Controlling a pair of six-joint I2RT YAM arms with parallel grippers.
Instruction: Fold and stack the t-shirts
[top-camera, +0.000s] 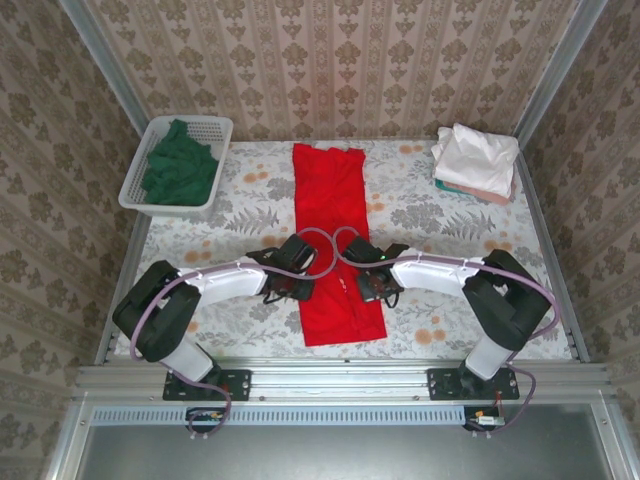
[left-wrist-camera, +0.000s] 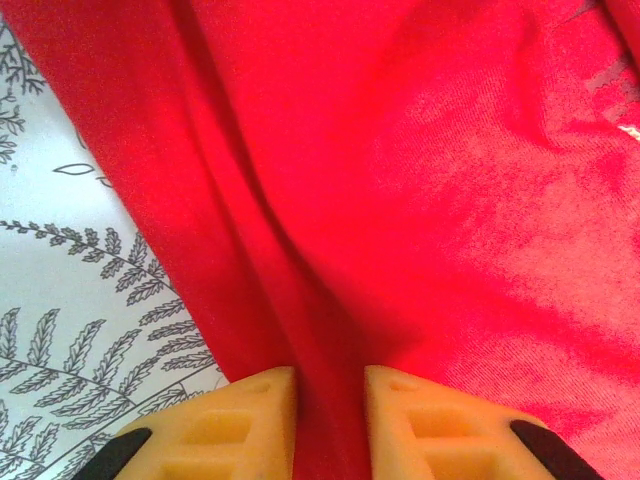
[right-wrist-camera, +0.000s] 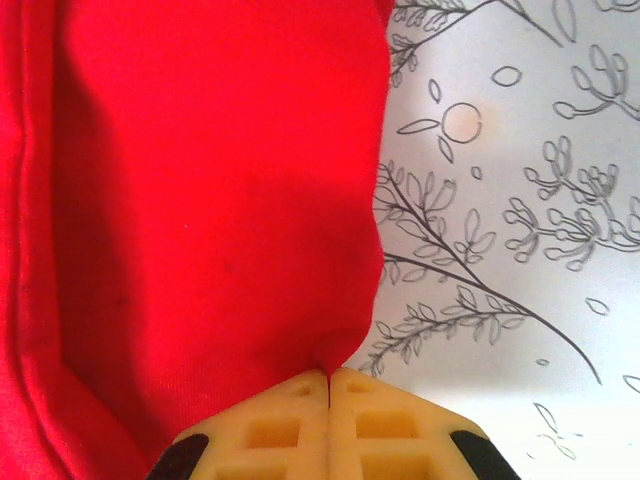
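A bright red t-shirt (top-camera: 335, 200) lies as a long narrow strip down the middle of the table. My left gripper (top-camera: 300, 280) sits at the strip's left edge and my right gripper (top-camera: 368, 283) at its right edge, both near the front half. In the left wrist view a raised ridge of the red t-shirt (left-wrist-camera: 450, 200) runs between the fingers of the left gripper (left-wrist-camera: 330, 385), which are still slightly apart. In the right wrist view the right gripper (right-wrist-camera: 329, 378) is closed tight, pinching the very edge of the red t-shirt (right-wrist-camera: 200, 200).
A white mesh basket (top-camera: 190, 121) at the back left holds a dark green t-shirt (top-camera: 182, 168). A stack of folded white t-shirts (top-camera: 475, 158) with a pastel one (top-camera: 470, 190) under it lies at the back right. Patterned walls close in three sides.
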